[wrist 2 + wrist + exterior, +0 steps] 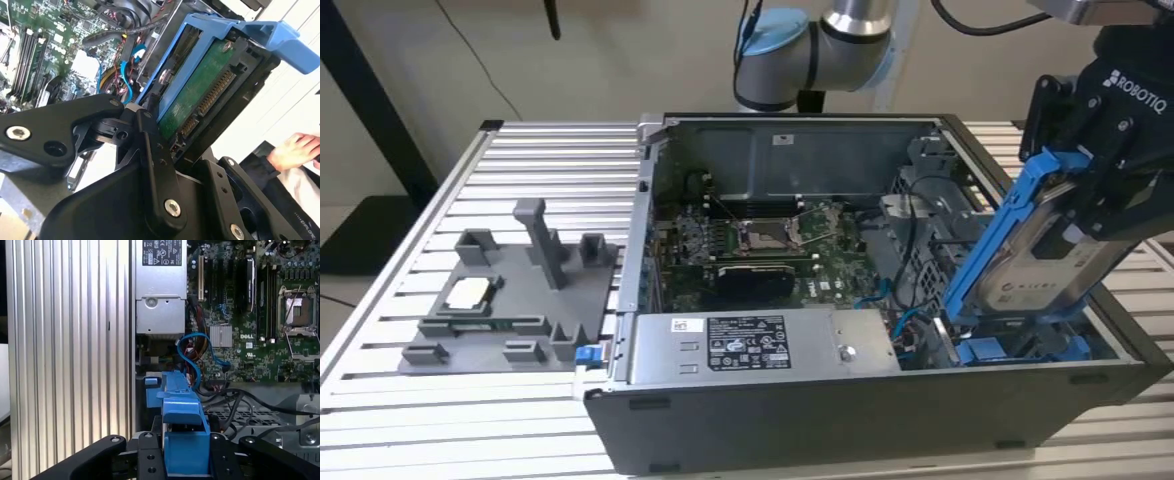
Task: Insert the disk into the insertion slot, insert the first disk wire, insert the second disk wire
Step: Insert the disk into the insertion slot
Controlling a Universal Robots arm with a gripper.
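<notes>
The pincer (1098, 205) is clamped on the disk (1037, 262) (tilted, unseated) above the insertion slot (1021, 350); both wires seemingly remain.

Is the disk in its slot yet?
Not yet. The gripper holds the disk tilted, mostly sticking up above the case, its lower end near the slot.

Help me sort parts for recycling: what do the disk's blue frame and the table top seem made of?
The disk sits in a blue frame that looks like moulded plastic: matte, evenly coloured, rounded edges. The table top is probably aluminium: satin silver, straight parallel ribs.
</notes>
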